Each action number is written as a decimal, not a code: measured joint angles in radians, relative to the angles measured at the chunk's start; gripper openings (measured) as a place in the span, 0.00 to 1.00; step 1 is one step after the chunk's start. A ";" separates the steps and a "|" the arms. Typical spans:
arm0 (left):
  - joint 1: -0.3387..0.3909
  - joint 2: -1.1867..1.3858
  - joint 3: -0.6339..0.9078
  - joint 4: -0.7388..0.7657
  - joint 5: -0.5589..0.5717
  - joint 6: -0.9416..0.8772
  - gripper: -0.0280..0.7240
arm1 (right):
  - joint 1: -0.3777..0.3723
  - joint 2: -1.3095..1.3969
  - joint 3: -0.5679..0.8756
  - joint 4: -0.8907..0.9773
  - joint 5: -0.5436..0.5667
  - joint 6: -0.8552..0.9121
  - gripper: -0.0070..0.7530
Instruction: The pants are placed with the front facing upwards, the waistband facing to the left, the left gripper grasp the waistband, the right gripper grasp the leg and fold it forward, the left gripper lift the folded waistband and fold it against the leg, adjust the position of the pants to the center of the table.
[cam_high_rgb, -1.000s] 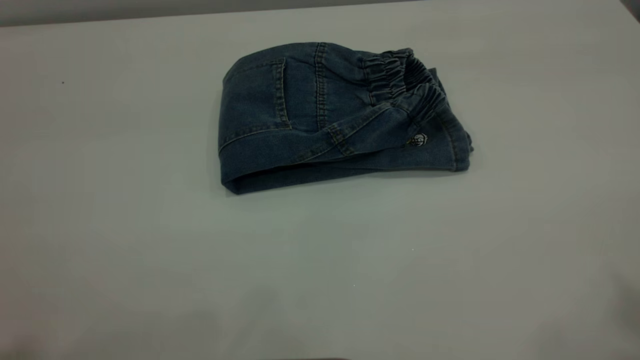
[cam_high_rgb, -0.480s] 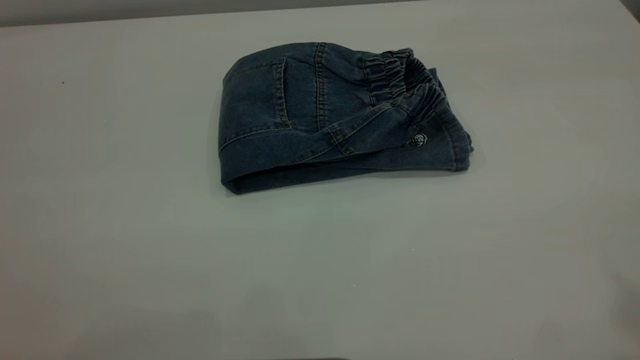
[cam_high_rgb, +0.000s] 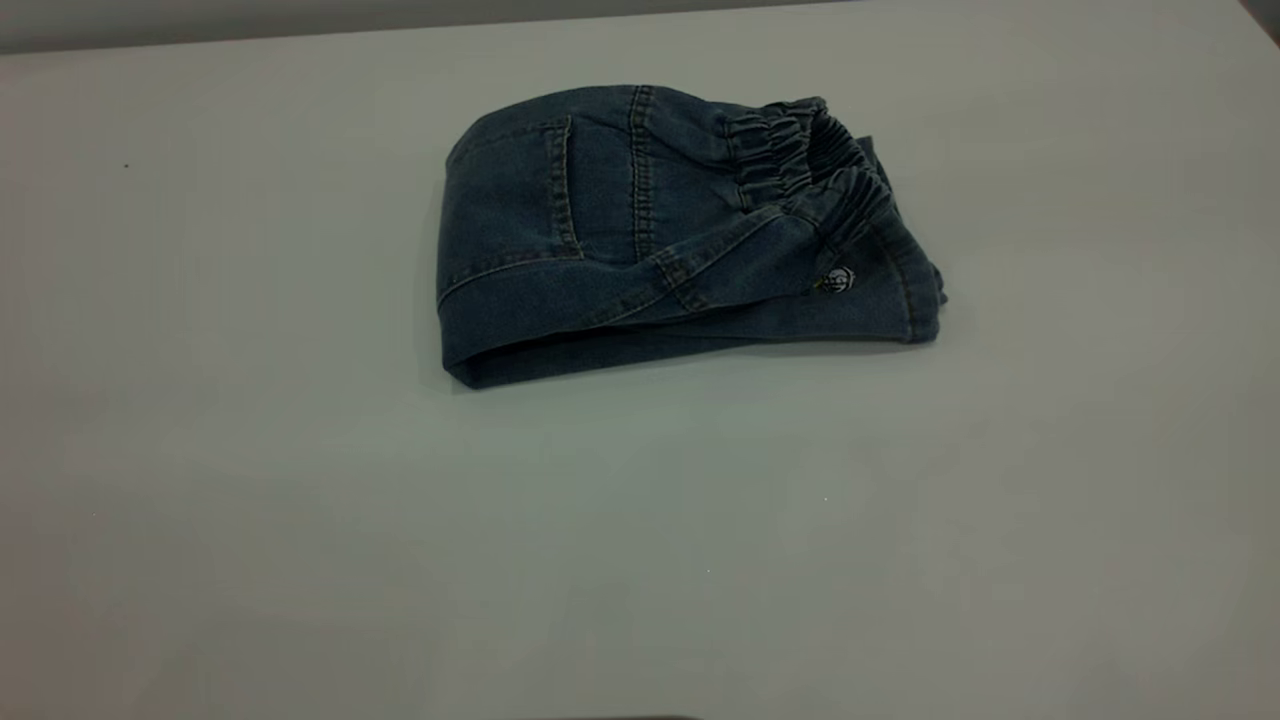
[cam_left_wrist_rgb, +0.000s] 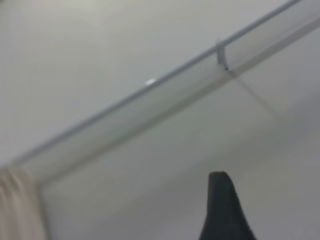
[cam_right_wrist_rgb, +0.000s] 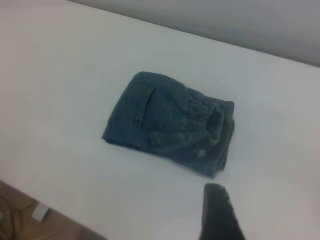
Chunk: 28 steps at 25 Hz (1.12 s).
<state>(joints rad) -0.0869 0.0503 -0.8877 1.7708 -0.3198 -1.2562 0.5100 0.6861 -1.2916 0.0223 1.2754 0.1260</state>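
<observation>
The pants (cam_high_rgb: 600, 220) lie folded into a compact blue denim bundle on the white table (cam_high_rgb: 640, 520), a little behind its middle. A back pocket faces up. The ruched waistband (cam_high_rgb: 800, 160) sits on top at the bundle's right end. A lower denim layer juts out at the right edge, and I cannot tell which leg it is. Neither arm appears in the exterior view. In the right wrist view my right gripper (cam_right_wrist_rgb: 216, 192) hangs high above the table, off to one side of the pants (cam_right_wrist_rgb: 160, 120) and apart from them. My left gripper (cam_left_wrist_rgb: 220, 181) points at a wall, away from the table.
The left wrist view shows a pale wall with a long rail (cam_left_wrist_rgb: 150, 87) and a curtain edge (cam_left_wrist_rgb: 17, 205). In the right wrist view the table (cam_right_wrist_rgb: 60, 75) ends at an edge, with floor and cables (cam_right_wrist_rgb: 25, 215) beyond. Bare tabletop surrounds the pants.
The pants have not moved. Faint shadows along the table's near edge in the exterior view have faded.
</observation>
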 joint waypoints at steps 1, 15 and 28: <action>0.000 -0.008 0.023 0.000 -0.002 -0.032 0.58 | 0.000 -0.047 0.033 0.001 0.001 -0.008 0.49; 0.000 -0.011 0.198 0.001 -0.053 -0.305 0.58 | 0.000 -0.458 0.646 -0.022 -0.017 -0.001 0.49; 0.000 -0.010 0.240 0.001 -0.118 -0.328 0.58 | 0.000 -0.529 0.817 -0.030 -0.144 0.009 0.49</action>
<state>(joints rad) -0.0869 0.0403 -0.6472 1.7718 -0.4382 -1.5843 0.5100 0.1569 -0.4747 -0.0074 1.1318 0.1352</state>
